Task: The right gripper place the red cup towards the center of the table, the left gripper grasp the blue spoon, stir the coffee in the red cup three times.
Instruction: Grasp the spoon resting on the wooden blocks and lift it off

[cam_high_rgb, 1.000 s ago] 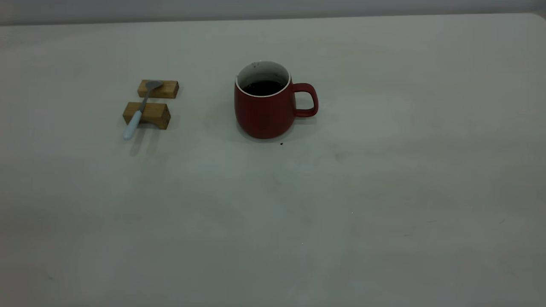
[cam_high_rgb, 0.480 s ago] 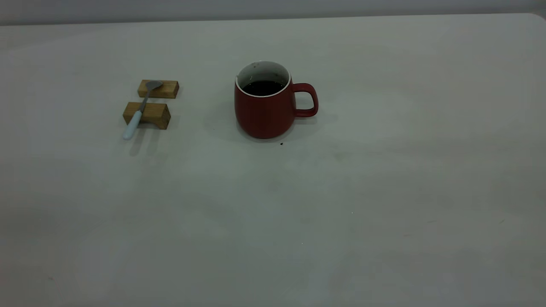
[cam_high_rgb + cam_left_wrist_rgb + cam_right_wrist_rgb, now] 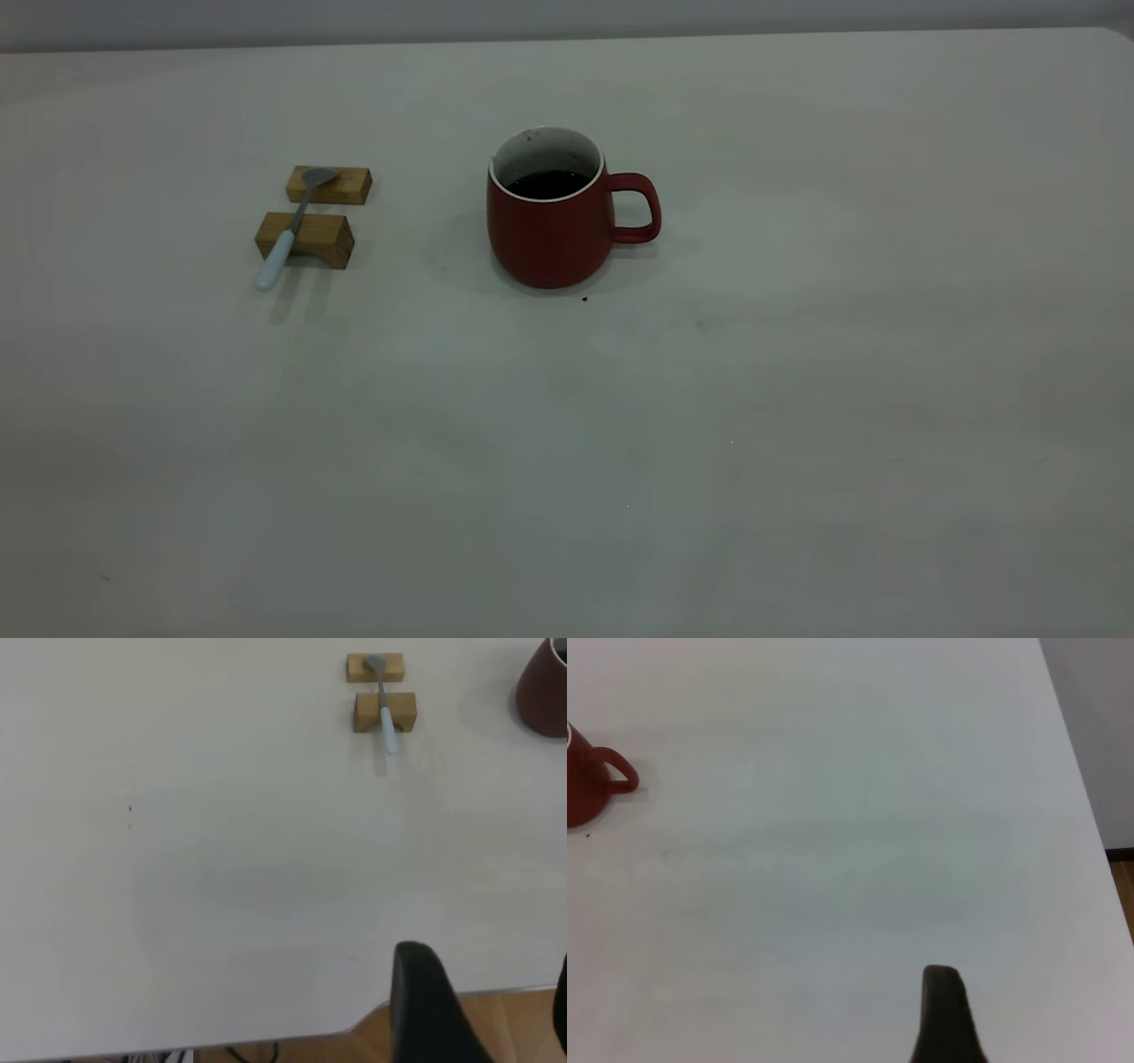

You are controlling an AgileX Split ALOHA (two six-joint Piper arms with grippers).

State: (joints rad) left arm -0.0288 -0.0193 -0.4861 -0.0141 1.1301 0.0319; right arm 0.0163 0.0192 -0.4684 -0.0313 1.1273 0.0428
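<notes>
The red cup (image 3: 549, 235) stands upright on the table (image 3: 797, 354), a little behind its middle, handle to the right, with dark coffee (image 3: 547, 183) inside. To its left the blue spoon (image 3: 282, 244) lies across two wooden blocks, bowl on the far block (image 3: 341, 186), pale handle sticking out over the near block (image 3: 326, 239). Neither gripper shows in the exterior view. In the left wrist view my left gripper (image 3: 492, 957) hangs open over the table's near edge, far from the spoon (image 3: 386, 722). Of my right gripper one black finger (image 3: 943, 1014) shows alone, far from the cup (image 3: 585, 793).
A small dark speck (image 3: 585, 299) lies just in front of the cup. The table's edge (image 3: 354, 1028) runs under the left gripper, with wooden floor (image 3: 523, 1028) beyond. In the right wrist view the table's side edge (image 3: 1090, 815) is close by.
</notes>
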